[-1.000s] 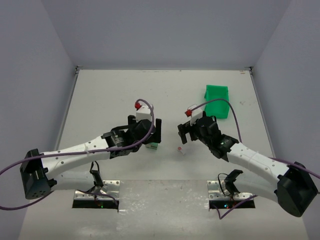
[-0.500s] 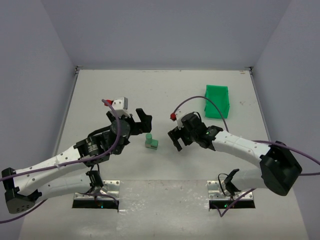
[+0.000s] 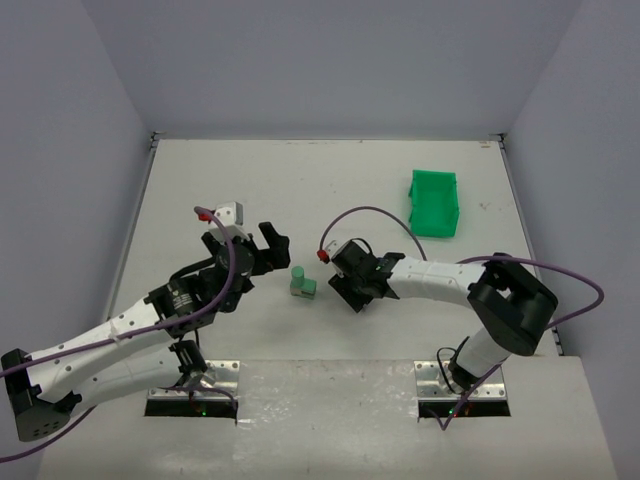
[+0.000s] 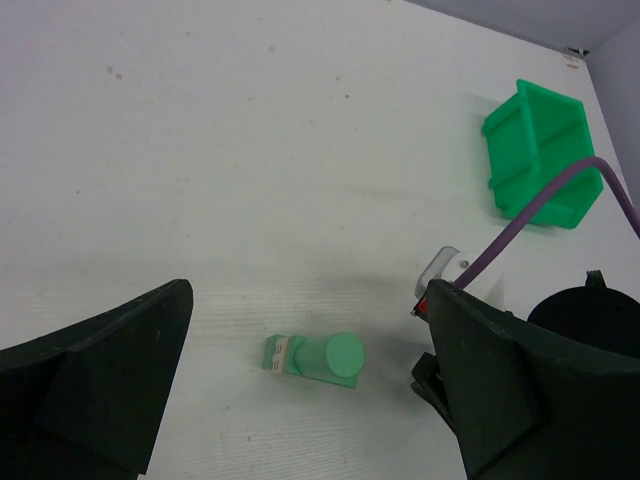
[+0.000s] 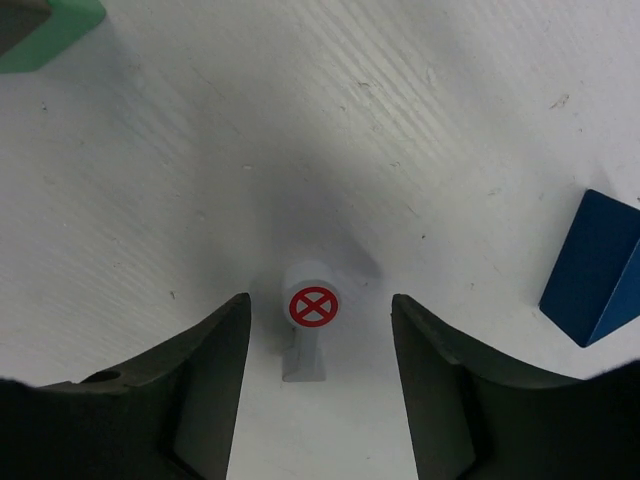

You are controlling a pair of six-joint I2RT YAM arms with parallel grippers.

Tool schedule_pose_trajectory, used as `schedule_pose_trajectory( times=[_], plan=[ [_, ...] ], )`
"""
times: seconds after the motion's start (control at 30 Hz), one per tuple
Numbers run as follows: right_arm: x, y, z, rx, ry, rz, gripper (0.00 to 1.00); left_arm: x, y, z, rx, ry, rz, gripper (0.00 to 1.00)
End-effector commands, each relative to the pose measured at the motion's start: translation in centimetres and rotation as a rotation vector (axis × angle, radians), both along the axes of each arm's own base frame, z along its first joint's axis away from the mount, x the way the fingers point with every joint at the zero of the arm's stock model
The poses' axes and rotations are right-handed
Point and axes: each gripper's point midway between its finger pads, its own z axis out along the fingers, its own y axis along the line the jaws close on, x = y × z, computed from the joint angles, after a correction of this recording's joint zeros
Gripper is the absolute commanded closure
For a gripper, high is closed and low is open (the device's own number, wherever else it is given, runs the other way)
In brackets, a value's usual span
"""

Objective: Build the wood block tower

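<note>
We are picking: our right hand (image 5: 318, 322) straddles the red-crossed cylinder (image 5: 312, 310), fingers apart, not touching. Next we close squarely. Meanwhile our left hand (image 4: 308, 300) stands wide apart.

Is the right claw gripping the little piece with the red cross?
No, the piece sits between its fingers with gaps on both sides.
</note>
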Motion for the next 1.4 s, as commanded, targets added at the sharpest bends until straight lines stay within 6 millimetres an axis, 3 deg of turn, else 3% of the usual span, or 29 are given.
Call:
schedule_pose_trajectory(
  times=[0.0, 0.2, 0.53, 0.63, 0.8, 0.87, 0.93, 1.07, 1.2, 1.37],
  plan=[
    [1.2, 1.3, 1.0, 0.036, -0.045, -0.018, 0.53, 0.3, -0.1, 0.8, -0.04, -0.022, 0.011, 0.0],
    [1.0, 1.0, 0.3, 0.028, -0.031, -0.03, 0.59, 0.3, 0.0, 0.9, -0.042, -0.018, 0.011, 0.0],
    [0.2, 1.0, 0.4, 0.074, -0.021, -0.031, 0.89, 0.0, -0.7, 1.6, -0.059, -0.021, -0.036, 0.0],
    [0.4, 1.2, 1.1, 0.105, -0.056, -0.023, 0.92, -0.2, -1.4, 2.0, -0.071, -0.027, -0.076, 0.0],
    [1.9, 2.3, 5.1, 0.259, -0.231, 0.028, 0.95, -1.0, -3.9, 2.9, -0.089, -0.039, -0.233, 0.0],
    [2.5, 3.8, 8.6, 0.398, -0.364, 0.114, 0.94, -2.0, -5.8, 3.4, -0.112, -0.041, -0.35, 0.0],
    [1.9, 4.9, 11.8, 0.523, -0.464, 0.217, 0.93, -2.7, -7.1, 4.3, -0.136, -0.057, -0.433, 0.0],
    [0.7, 5.4, 17.6, 0.685, -0.688, 0.376, 0.91, -3.7, -10.0, 4.9, -0.168, -0.063, -0.581, 0.0],
    [-0.7, 5.9, 20.0, 0.765, -0.765, 0.487, 0.9, -3.5, -12.3, 3.7, -0.149, -0.011, -0.633, 0.0],
    [-1.1, 6.0, 20.9, 0.792, -0.801, 0.516, 0.89, -3.3, -14.4, 1.8, -0.115, 0.054, -0.673, 0.07]
  ],
)
